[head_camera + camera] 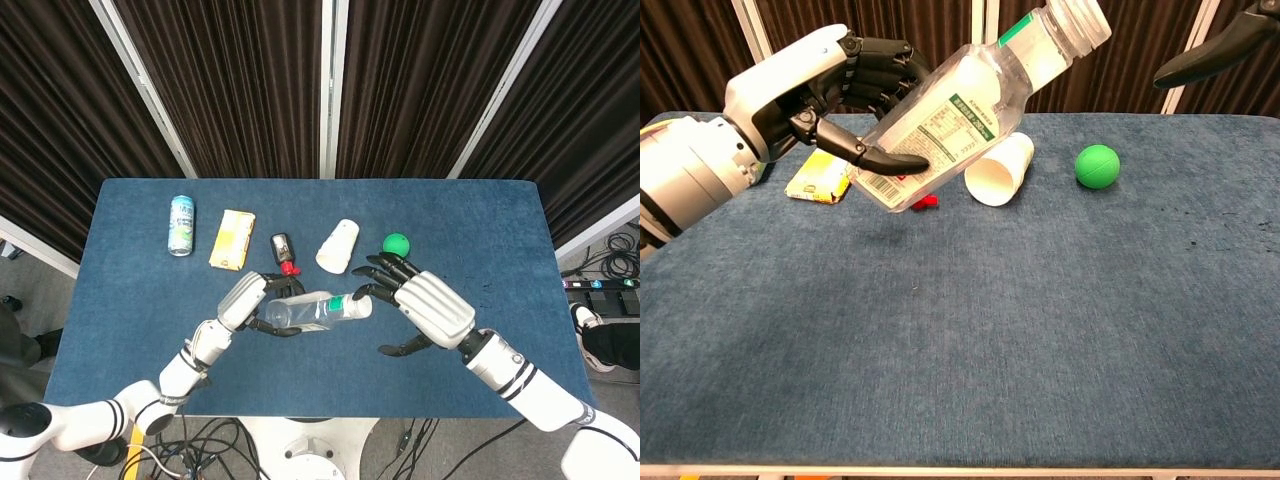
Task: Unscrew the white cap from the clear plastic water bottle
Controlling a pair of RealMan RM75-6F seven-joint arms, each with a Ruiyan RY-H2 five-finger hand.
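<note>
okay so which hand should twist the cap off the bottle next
The right hand, probably. Its fingers are spread and empty, right beside the white cap. The left hand already grips the bottle by its body, off the table, cap end toward the right.
</note>
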